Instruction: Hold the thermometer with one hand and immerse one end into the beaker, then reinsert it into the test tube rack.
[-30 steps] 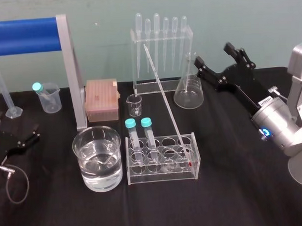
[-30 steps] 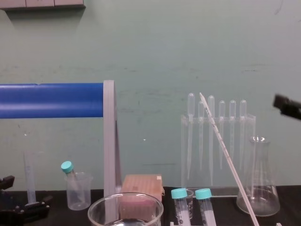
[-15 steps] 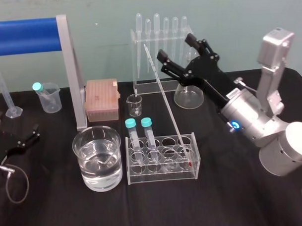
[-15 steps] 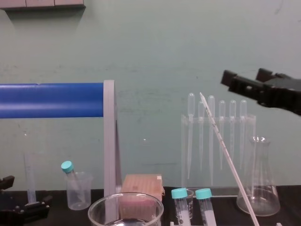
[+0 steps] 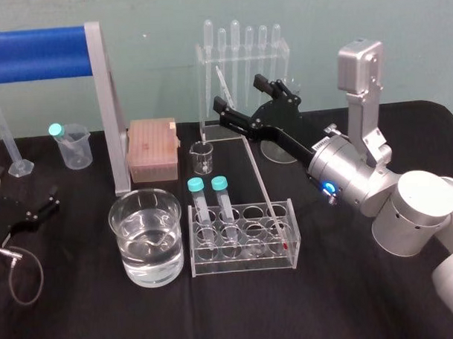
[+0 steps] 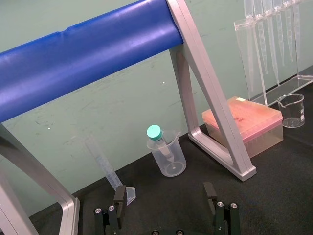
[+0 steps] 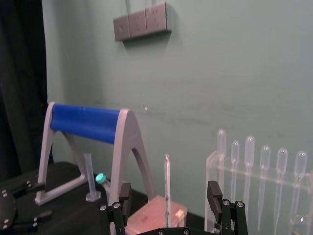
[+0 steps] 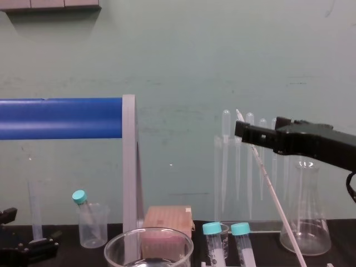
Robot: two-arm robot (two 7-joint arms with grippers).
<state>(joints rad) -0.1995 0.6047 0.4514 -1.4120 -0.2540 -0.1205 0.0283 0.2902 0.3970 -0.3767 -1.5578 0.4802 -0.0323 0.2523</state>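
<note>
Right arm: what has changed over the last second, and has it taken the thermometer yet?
The right pincer has swung in leftward from the table's right; open, it now straddles the top of the thermometer, not yet gripping. The thermometer still leans in the test tube rack; the beaker and the parked left pincer have not moved.
</note>
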